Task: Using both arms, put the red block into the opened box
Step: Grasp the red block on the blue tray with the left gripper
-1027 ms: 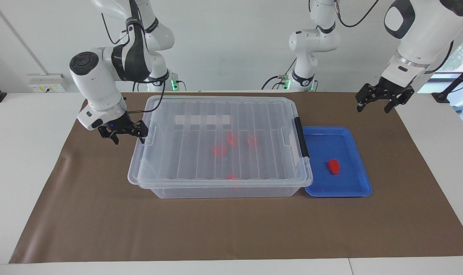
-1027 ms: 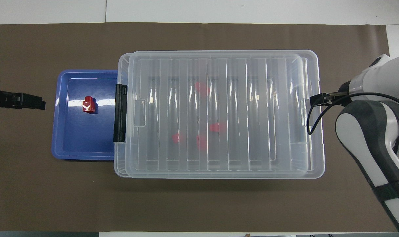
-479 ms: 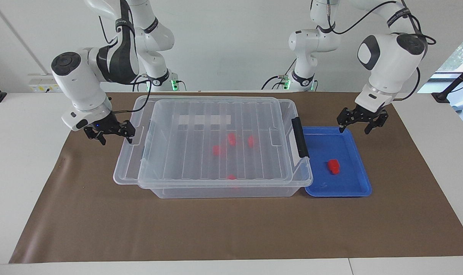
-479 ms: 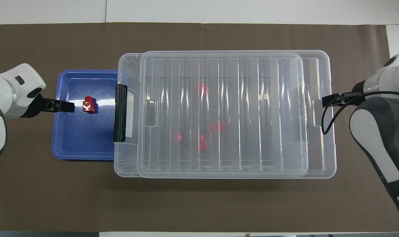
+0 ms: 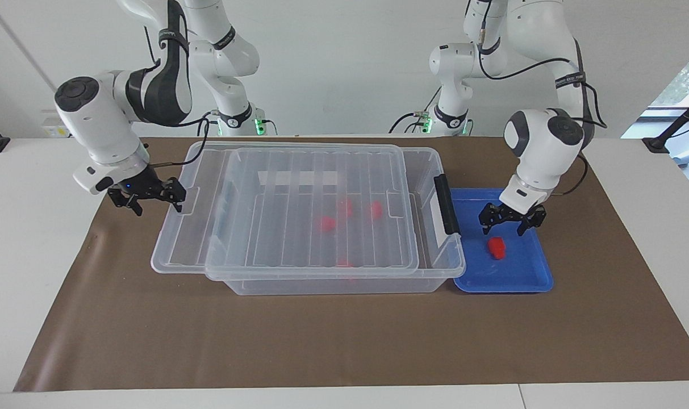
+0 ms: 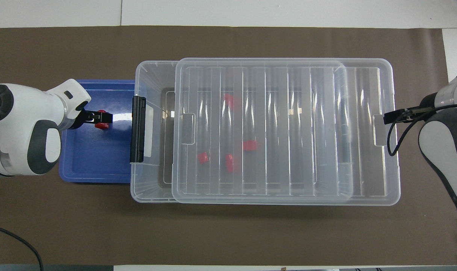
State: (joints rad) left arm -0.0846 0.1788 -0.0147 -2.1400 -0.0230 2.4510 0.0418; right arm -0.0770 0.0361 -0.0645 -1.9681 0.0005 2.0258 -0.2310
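brown paper point(image 5: 344, 341) is covering the white tabletop point(image 5: 32, 238) by a white wall; the left hand point(image 5: 512, 222) is hanging open over the red block point(image 5: 496, 247), the right hand point(image 5: 149, 197) open at the lid's point(image 5: 299, 204) edge.

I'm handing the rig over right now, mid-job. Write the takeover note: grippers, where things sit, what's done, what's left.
Left gripper: open, just above the red block, not gripping it.
Right gripper: open, at the lid edge toward the right arm's end of the table; contact unclear.
Red block: lying in the blue tray, beside the box.
Box: lid slid partway toward the right arm's end, leaving a gap by the black latch. Several red pieces already lie inside.
Done: box partly opened.
Left: grasp the block, carry it over the gap, drop it in.
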